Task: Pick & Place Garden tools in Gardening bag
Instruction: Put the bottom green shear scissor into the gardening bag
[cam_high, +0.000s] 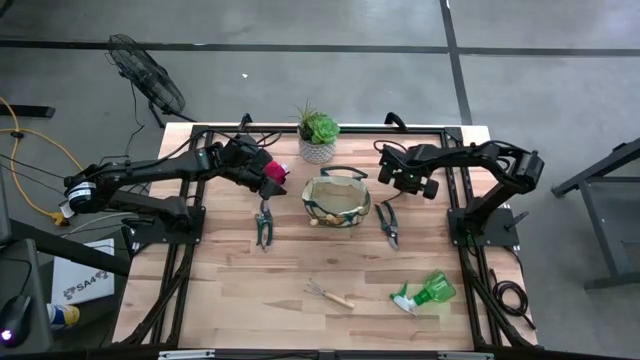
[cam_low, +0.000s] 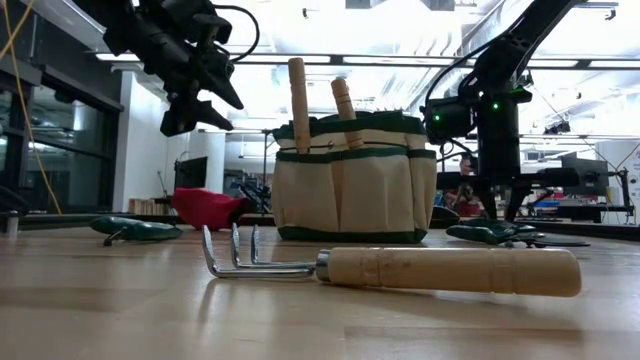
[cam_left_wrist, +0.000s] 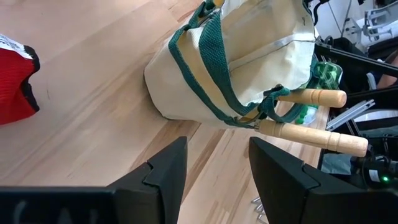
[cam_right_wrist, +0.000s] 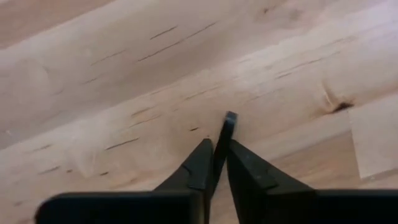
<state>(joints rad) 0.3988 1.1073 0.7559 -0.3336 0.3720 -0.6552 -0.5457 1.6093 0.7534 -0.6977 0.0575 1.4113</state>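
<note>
Bag (cam_high: 312, 206) upright near the middle of the bench (cam_high: 230, 290). Inside it, two trowels (cam_low: 299, 100), only the wooden handles out above the rim.

Left claw (cam_left_wrist: 217, 148) up in the air on the left arm's side of the bag, fingers (cam_left_wrist: 168, 168) clearly apart, nothing held between them. Below it, just beside the bag on the same side, the red glove (cam_high: 274, 174), lying on the wood.

Right claw (cam_right_wrist: 216, 148) low on the other side of the bag, near it, facing down to bare wood. Fingers almost together, with a thin dark strip (cam_right_wrist: 229, 127) standing up between the tips; cannot tell what this strip is.

Also flat on the bench:
- one pair of shears (cam_high: 264, 226) in front of the glove, beside the bag on the left arm's side;
- second shears (cam_high: 388, 223) just beside the bag on the right arm's side;
- rake (cam_high: 328, 293) well in front of the bag;
- green spray bottle (cam_high: 426, 293) on its side, in front of the bag toward the right arm.

Behind the bag, a plant in a white pot (cam_high: 318, 150).
</note>
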